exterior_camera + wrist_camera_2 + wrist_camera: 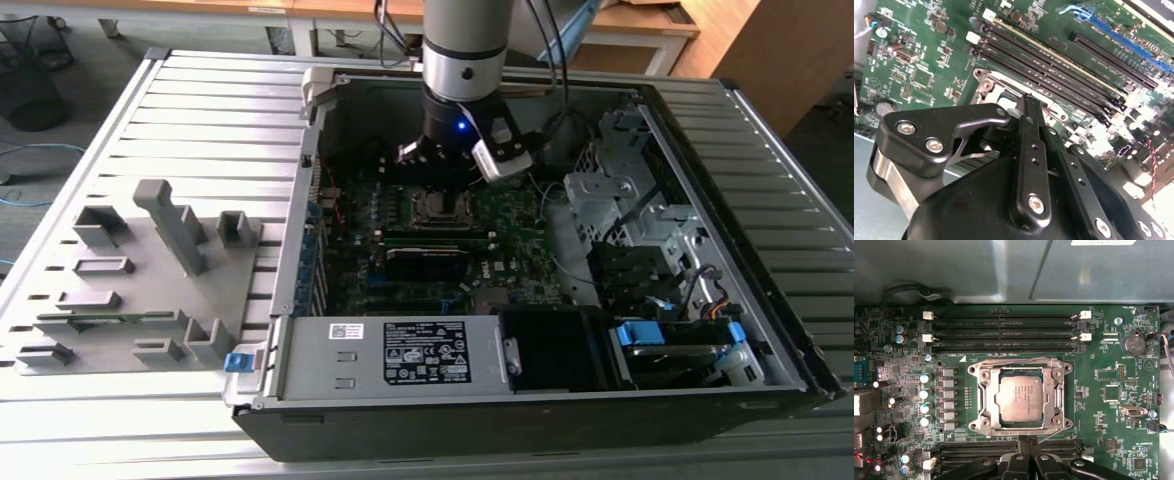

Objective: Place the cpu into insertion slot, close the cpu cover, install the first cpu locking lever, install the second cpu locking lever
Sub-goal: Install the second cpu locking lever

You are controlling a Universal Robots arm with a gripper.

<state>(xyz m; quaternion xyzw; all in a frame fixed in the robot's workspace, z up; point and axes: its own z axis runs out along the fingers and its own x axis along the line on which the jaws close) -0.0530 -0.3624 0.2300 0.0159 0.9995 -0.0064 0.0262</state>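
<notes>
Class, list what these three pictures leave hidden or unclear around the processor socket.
- Exterior view: the socket is partly hidden behind the gripper.
- Second wrist view: the gripper covers most of the socket; the chip is hidden.
- First wrist view: the chip sits in the socket; lever latching is unclear.

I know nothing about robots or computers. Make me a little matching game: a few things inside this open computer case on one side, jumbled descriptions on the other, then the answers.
Things:
1. cpu
2. cpu cover
3. memory slots
4. gripper

Descriptions:
A. long, black, lying in parallel rows
B. silver-grey frame closed around the chip
C. black fingers together, at the socket's edge
D. dull silver square seated in the insertion slot

Pairs: 1-D, 2-B, 3-A, 4-C
</notes>
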